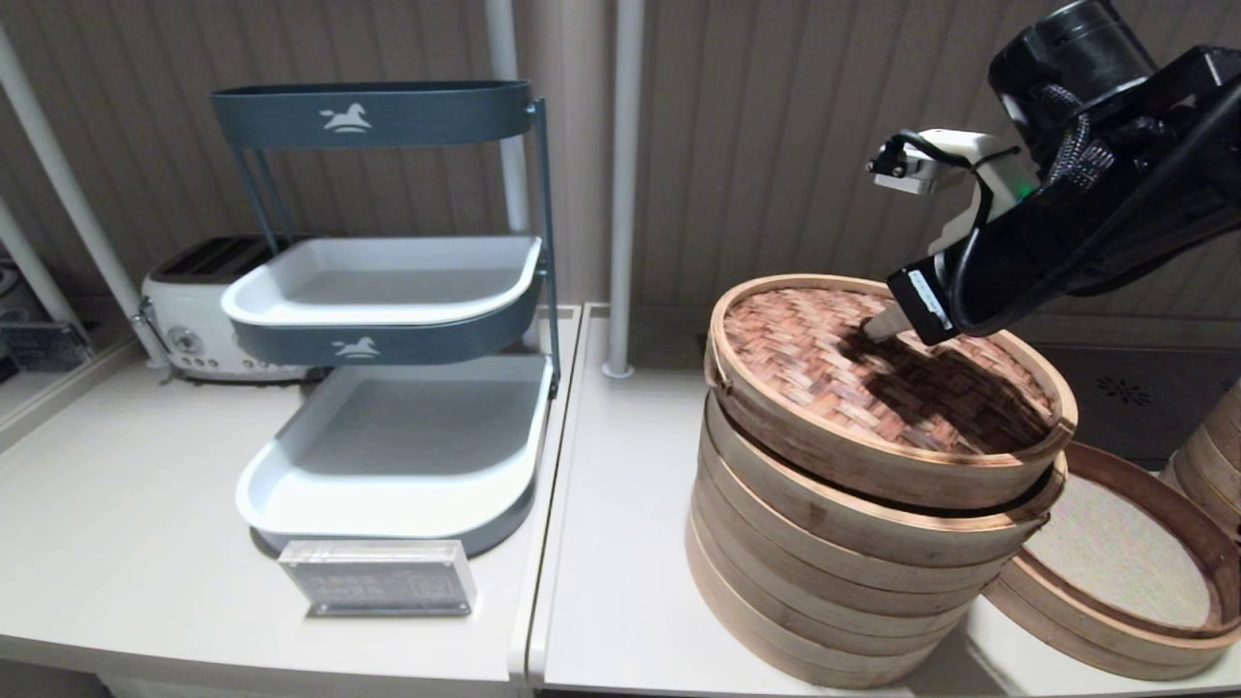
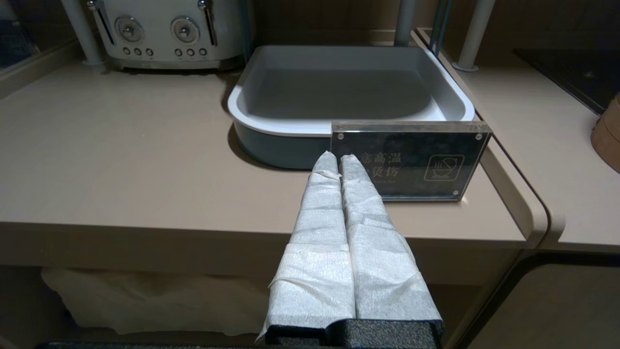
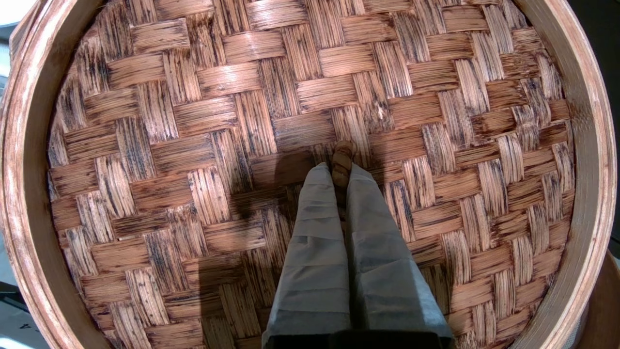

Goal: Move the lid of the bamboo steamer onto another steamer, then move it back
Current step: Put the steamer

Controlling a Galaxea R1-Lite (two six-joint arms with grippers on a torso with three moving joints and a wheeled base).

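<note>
Right gripper [image 3: 341, 167] fingers pinched shut on the small dark loop handle [image 3: 343, 156] of the reddish-brown woven bamboo lid [image 1: 887, 373], apparently seated slightly askew atop the tall pale bamboo steamer stack [image 1: 824, 572] beneath them.

- You've got a pale beige countertop [image 1: 126, 543], seam running front to back.
- Left section: white toaster [image 1: 194, 320] at back, grey-and-white tiered tray rack [image 1: 397, 456], clear acrylic sign block [image 1: 378, 579] in front.
- Right section: tall stack of pale bamboo steamer rings [image 1: 834, 582]; low dark-rimmed steamer with cloth floor [image 1: 1125, 562] beside it.

Tiered tray rack [image 1: 388, 320] on counter, toaster [image 1: 194, 310] behind, acrylic sign [image 1: 378, 579] in front.
</note>
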